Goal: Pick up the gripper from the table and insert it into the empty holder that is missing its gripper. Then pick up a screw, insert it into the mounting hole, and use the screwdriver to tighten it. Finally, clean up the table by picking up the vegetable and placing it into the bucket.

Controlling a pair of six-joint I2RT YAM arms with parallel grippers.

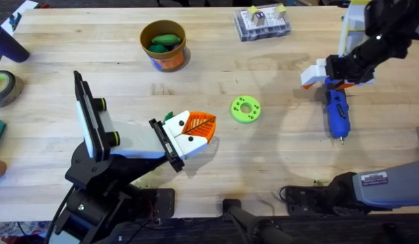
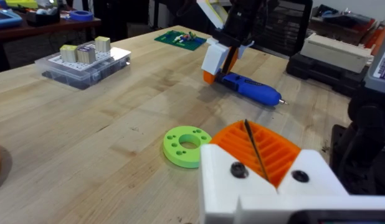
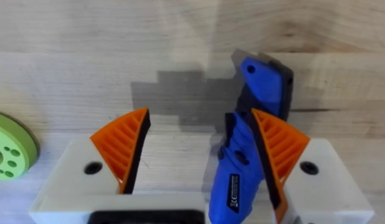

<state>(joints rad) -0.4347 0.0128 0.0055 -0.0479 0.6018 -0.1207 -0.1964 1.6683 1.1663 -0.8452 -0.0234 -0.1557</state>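
My right hand (image 3: 202,149) hung low over the worktop (image 1: 277,146), fingers spread wide around the blue screwdriver (image 3: 248,155), not clamped.

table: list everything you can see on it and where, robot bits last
blue pen-shaped screwdriver: one, right side, between the right fingers
green flat ring: one, table centre
round bucket: one, yellow-tan rim, orange and blue wall, far centre-left, green vegetable inside
clear plastic box: one, small blocks on top, far centre
grey tape roll: one, left edge
wooden table: one, light
right gripper: white with orange pads, open around the screwdriver
left gripper: white and orange, left of the ring
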